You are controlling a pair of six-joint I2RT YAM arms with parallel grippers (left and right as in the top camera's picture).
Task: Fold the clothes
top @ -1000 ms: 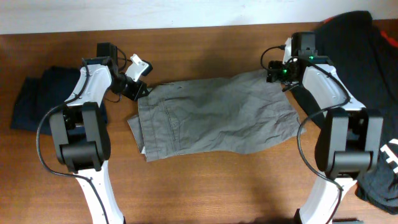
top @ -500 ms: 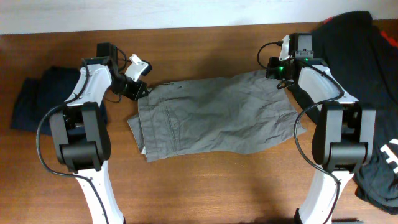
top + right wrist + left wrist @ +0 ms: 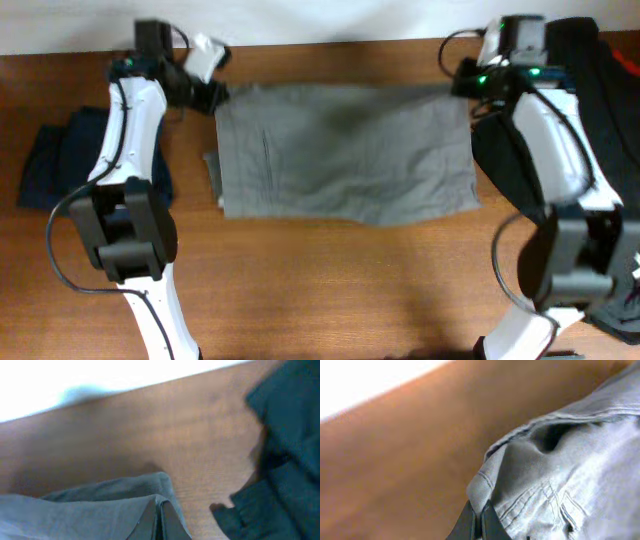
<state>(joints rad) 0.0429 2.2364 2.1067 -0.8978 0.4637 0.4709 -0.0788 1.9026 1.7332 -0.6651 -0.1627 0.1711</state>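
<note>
Where wooden table (image 3: 320, 290) meets white strip (image 3: 320, 20), grey shorts (image 3: 345, 150) stretched

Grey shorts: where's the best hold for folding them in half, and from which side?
The two far corners, coming from the far edge. The shorts' far edge is lifted and stretched; left gripper and right gripper are each shut on one far corner, so that edge can likely be carried over the near one.

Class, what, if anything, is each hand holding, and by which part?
Both hold the shorts. The left hand pinches the far-left corner at its hem, and the right hand pinches the far-right corner.
</note>
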